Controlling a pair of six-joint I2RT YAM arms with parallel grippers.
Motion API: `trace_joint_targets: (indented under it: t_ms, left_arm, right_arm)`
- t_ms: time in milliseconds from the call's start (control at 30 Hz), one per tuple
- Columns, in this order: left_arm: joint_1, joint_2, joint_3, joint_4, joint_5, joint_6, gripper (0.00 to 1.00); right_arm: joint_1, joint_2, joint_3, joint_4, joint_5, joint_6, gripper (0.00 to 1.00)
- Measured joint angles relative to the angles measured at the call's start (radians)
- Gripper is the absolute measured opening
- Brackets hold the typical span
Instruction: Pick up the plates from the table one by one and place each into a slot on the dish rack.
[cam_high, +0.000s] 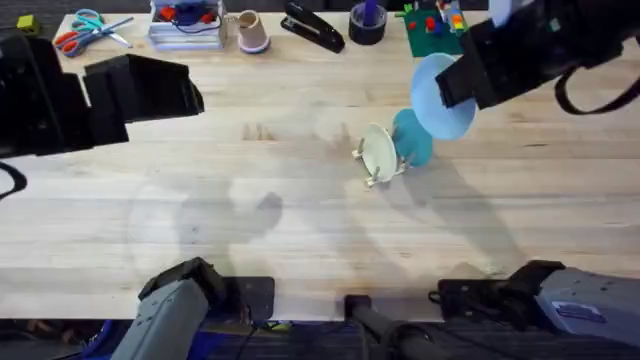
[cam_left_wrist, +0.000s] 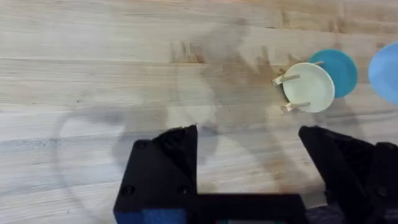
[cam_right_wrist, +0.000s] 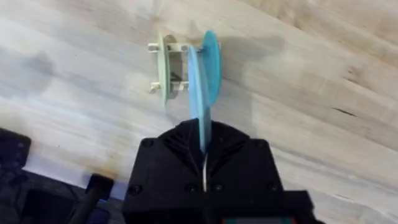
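My right gripper (cam_high: 458, 85) is shut on the light blue plate (cam_high: 438, 95) and holds it on edge in the air, just above and behind the dish rack (cam_high: 385, 165). In the right wrist view that light blue plate (cam_right_wrist: 199, 99) shows edge-on between the fingers. A cream plate (cam_high: 378, 150) and a teal plate (cam_high: 412, 135) stand upright in the rack's slots. My left gripper (cam_left_wrist: 249, 140) hangs open and empty over bare table (cam_high: 250, 220) at the far left, well away from the rack.
Along the table's back edge lie scissors (cam_high: 85, 30), a clear tray (cam_high: 185, 28), a pink cup (cam_high: 252, 32), a black stapler (cam_high: 312, 28), a dark round cup with something purple in it and a green board with small bricks (cam_high: 435, 30).
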Motion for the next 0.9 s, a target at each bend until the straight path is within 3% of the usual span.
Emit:
trace_joint_targets:
  t_ms: [900]
  left_arm:
    - [0.0,0.0,0.0,0.0,0.0,0.0,0.994]
  right_arm:
    - [0.0,0.0,-0.065,0.058,0.003,0.032,0.029]
